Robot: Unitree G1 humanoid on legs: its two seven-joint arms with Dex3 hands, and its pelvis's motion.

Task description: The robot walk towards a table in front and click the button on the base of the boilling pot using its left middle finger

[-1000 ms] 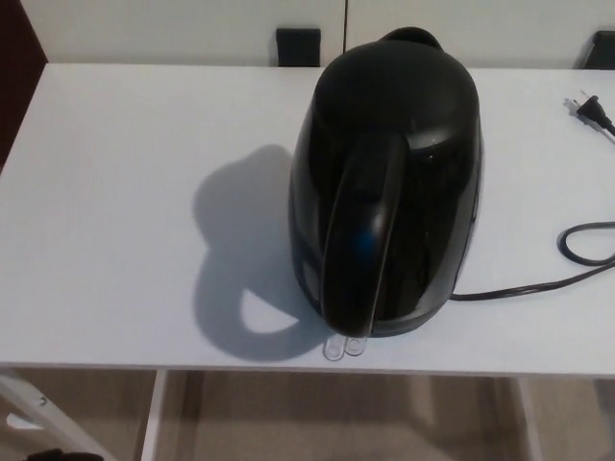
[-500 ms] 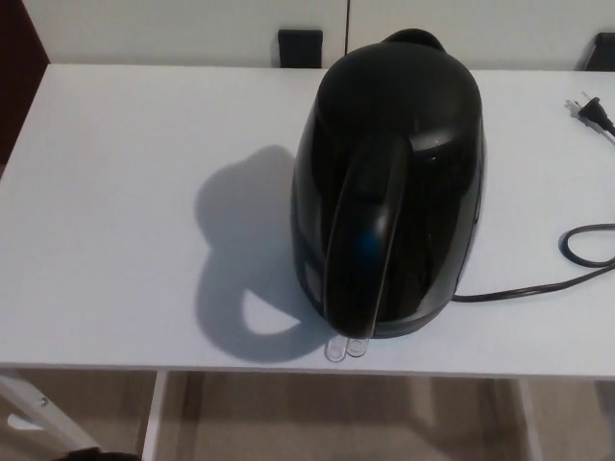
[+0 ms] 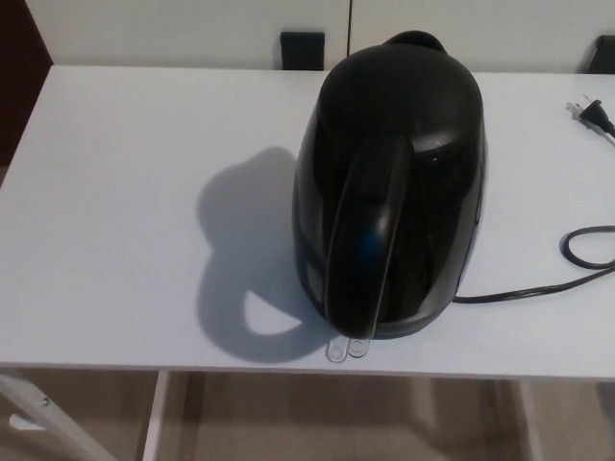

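A glossy black kettle (image 3: 389, 182) stands on the white table (image 3: 125, 192), right of centre, its handle (image 3: 360, 250) facing me. At the foot of the handle, two small clear button tabs (image 3: 346, 349) stick out from the base near the table's front edge. Neither of my hands shows in the head view.
The kettle's black cord (image 3: 548, 283) runs right from the base and loops at the right edge; its plug (image 3: 591, 112) lies at the far right. Dark shapes (image 3: 302, 50) sit behind the table's far edge. A white table leg (image 3: 154, 413) and floor show below the front edge.
The whole picture has shifted a few pixels right and down, so the camera moved slightly. A dark shape at the bottom left edge has left the picture. Kettle and cord stay put.
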